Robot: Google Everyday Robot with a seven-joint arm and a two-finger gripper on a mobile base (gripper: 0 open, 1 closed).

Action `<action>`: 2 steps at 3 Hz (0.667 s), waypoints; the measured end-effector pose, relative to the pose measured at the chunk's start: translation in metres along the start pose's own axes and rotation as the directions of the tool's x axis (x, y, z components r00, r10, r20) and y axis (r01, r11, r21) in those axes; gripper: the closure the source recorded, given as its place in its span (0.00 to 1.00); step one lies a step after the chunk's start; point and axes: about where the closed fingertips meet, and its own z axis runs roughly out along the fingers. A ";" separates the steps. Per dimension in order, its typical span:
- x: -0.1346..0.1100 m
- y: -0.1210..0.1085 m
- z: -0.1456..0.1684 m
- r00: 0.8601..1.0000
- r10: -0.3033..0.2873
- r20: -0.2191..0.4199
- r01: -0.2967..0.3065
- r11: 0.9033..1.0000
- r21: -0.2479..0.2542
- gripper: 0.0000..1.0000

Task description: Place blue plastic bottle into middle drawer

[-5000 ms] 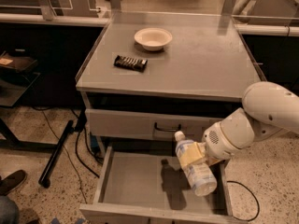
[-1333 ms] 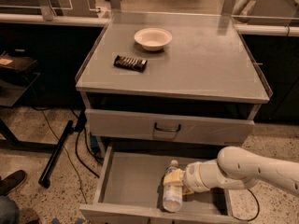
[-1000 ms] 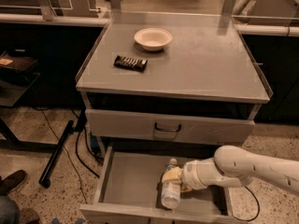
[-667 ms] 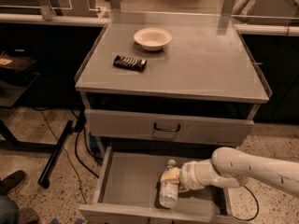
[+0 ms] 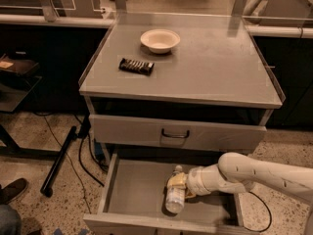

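Gripper (image 5: 176, 182) low inside the open middle drawer (image 5: 134, 192), clamped around the blue plastic bottle (image 5: 174, 200) near its cap end (arm reaches in from the right). Bottle lies on the drawer floor, right of centre. Bowl (image 5: 160, 39) and snack bar (image 5: 136, 66) on the cabinet top (image 5: 220, 67).

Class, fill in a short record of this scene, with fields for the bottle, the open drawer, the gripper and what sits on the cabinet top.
Bottle: blue plastic bottle lying in the open drawer, cap towards the back
Drawer: middle drawer, pulled open
Gripper: gripper inside the drawer, at the bottle's upper part
On cabinet top: bowl, snack bar
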 end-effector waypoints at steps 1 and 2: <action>-0.008 -0.003 0.006 1.000 0.004 0.001 -0.004 1.000 -0.005 1.00; -0.009 -0.011 0.014 1.000 0.020 -0.006 -0.020 1.000 -0.009 1.00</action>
